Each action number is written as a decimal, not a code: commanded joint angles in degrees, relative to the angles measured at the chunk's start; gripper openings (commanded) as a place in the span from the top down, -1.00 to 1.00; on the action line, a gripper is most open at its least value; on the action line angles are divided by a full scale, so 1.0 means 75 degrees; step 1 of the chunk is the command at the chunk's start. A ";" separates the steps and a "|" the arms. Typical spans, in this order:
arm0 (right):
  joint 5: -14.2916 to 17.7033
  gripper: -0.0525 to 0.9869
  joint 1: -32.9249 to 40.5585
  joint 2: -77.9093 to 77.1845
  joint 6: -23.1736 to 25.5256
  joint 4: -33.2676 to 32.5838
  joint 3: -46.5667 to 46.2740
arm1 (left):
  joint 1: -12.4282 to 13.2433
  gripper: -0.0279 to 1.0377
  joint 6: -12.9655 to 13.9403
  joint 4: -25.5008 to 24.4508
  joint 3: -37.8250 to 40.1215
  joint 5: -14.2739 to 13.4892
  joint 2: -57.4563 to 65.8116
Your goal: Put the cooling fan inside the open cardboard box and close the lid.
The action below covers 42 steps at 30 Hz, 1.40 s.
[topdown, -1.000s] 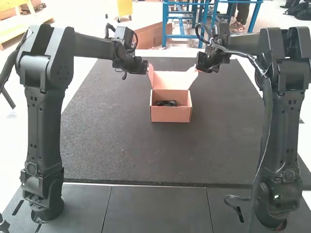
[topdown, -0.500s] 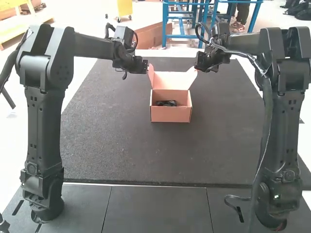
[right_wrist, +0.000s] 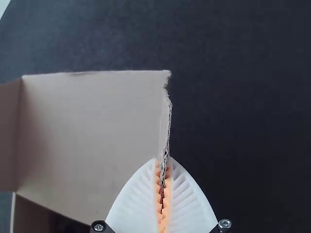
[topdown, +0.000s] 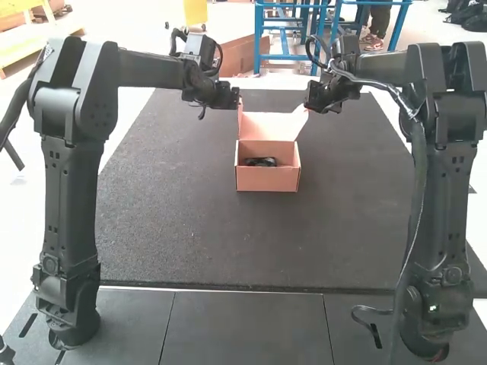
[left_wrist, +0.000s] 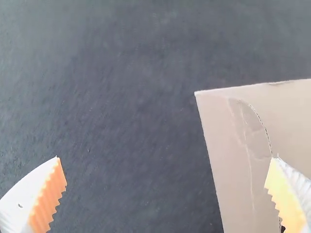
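The cardboard box (topdown: pixel 266 176) sits on the dark mat (topdown: pixel 167 190) with the black cooling fan (topdown: pixel 265 161) already down inside it, so only the closing is left. The lid (topdown: pixel 268 125) stands upright off the box's back wall, with a small side flap at each end.

The board looks thin and light: probably stiff across a panel, but ready to fold at its creases and to crush under a hard pinch. The box itself is likely light enough to slide or tip if the lid is pushed down unevenly. The best hold seems to be the free edges of the two side flaps, high above the box's opening, one per arm.

The right gripper (topdown: pixel 313 103) is above the box's right back corner, its ribbed fingers (right_wrist: pixel 182 194) pressed together on the raw edge of the right flap (right_wrist: pixel 97 131). The left gripper (topdown: pixel 232 99) hangs above the box's left back corner, spread wide and holding nothing; the left flap (left_wrist: pixel 252 145) lies between its fingers, against one orange pad (left_wrist: pixel 277 189) and well apart from the other
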 commanded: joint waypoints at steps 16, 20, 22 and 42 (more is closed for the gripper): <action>0.0079 0.93 0.0433 -0.1052 -0.0134 -0.0094 -0.0515 | -0.0053 -0.87 -0.0075 -0.0370 0.0231 0.0087 -0.0133; 0.0114 0.93 0.0433 -0.1275 -0.0134 -0.0094 -0.0773 | -0.0065 -0.87 -0.0075 -0.0463 0.0208 0.0099 -0.0215; 0.0114 0.93 0.0456 -0.1415 -0.0134 -0.0094 -0.0925 | -0.0053 -0.87 -0.0075 -0.0569 0.0196 0.0111 -0.0262; 0.0137 0.93 0.0644 -0.2271 -0.0286 -0.0047 -0.2121 | -0.0370 -0.87 -0.0075 -0.0956 -0.0355 0.0064 -0.1000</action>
